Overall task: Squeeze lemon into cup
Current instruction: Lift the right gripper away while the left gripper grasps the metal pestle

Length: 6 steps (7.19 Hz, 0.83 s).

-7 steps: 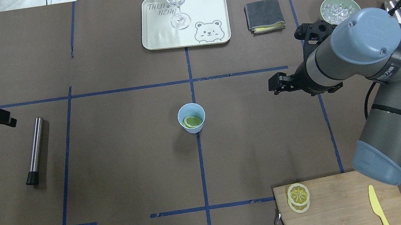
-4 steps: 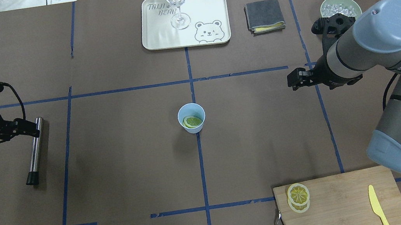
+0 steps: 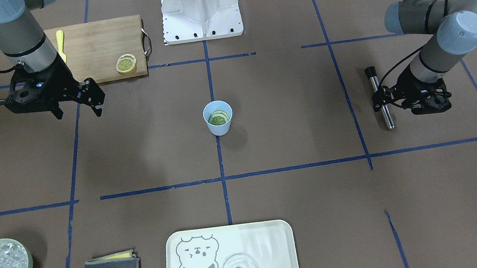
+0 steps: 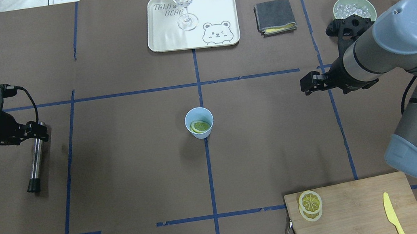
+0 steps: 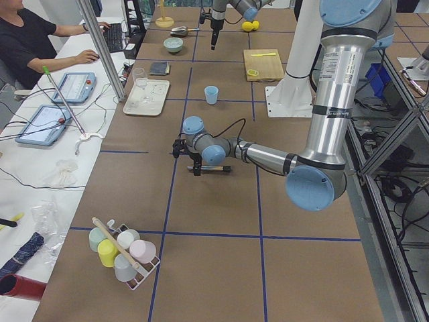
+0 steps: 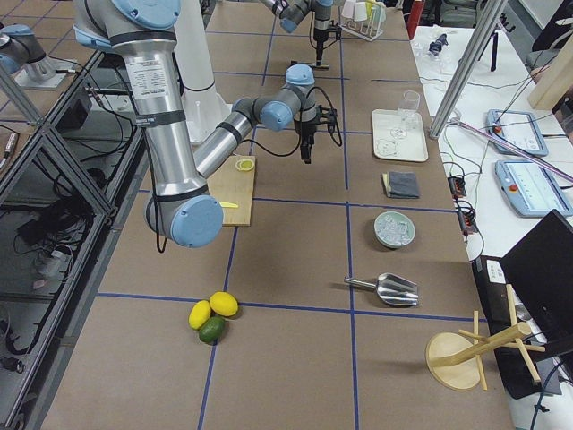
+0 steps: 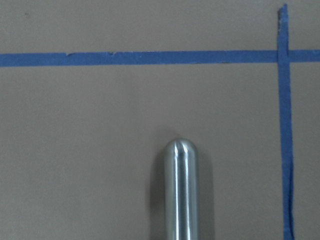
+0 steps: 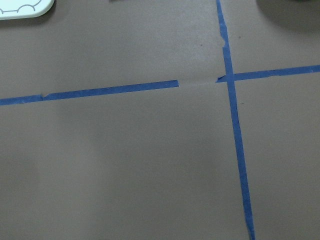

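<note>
Overhead exterior: lemon (image 4: 200, 126) in cup (image 4: 205, 114), apart from jaws.

The right gripper (image 3: 79, 112) is held pointing straight down, its two fingers (image 3: 97, 106) spread well apart, with the black wrist stacked directly above it and the right arm (image 4: 405, 36) bent sharply at the elbow behind it. The left gripper (image 3: 382, 100) is likewise turned downward, its wrist set close behind and slightly to one side of it, and the left arm (image 3: 437, 50) is folded back from it in a tight bend. The jaws of the left gripper are parted wide.
</note>
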### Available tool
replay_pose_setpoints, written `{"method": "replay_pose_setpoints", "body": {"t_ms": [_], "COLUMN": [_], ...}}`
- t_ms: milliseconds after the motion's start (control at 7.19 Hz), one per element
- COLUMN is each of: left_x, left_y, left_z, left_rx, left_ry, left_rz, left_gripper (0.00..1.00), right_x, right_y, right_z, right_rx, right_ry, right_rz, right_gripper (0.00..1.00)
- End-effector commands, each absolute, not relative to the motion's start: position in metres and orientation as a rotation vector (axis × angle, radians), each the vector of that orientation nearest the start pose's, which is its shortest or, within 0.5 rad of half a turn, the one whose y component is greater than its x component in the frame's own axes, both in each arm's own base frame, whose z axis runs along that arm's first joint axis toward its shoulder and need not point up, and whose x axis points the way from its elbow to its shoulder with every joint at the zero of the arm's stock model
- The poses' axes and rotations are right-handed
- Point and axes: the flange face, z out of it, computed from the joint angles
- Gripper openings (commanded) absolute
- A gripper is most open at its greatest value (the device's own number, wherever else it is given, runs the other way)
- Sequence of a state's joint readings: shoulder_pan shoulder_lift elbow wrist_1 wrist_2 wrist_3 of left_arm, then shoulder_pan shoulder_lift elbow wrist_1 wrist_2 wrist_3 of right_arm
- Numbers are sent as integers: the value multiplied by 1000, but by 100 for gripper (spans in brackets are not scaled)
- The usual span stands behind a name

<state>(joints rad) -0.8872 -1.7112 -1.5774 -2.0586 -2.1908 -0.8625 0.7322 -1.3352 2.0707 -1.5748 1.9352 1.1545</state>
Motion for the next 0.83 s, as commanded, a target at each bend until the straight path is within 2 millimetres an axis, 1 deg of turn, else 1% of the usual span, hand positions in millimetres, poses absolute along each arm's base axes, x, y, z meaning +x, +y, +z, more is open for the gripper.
{"method": "replay_pose_setpoints", "body": {"t_ms": [0,139,278,417,695], "left_x": [323,325,327,326,318], "left_y": [-486,-484,-483,-481,-481], "left_z": [534,532,533,532,507], "left_rx": [4,2,0,2,69], "left_ry": [850,852,851,852,864], "left_rz": [57,62,66,69,71], "left_gripper": [75,25,10,0,0], "right_x": [-326,-326,-326,-326,-326], "right_y": [-425,-424,-424,-424,-424], "right_z": [315,315,315,316,317], "right_rx": [99,98,98,95,94], "right_ry": [-800,-800,-800,-800,-797], "right_rz": [165,165,165,164,164], "right_gripper": [100,100,100,100,100]}}
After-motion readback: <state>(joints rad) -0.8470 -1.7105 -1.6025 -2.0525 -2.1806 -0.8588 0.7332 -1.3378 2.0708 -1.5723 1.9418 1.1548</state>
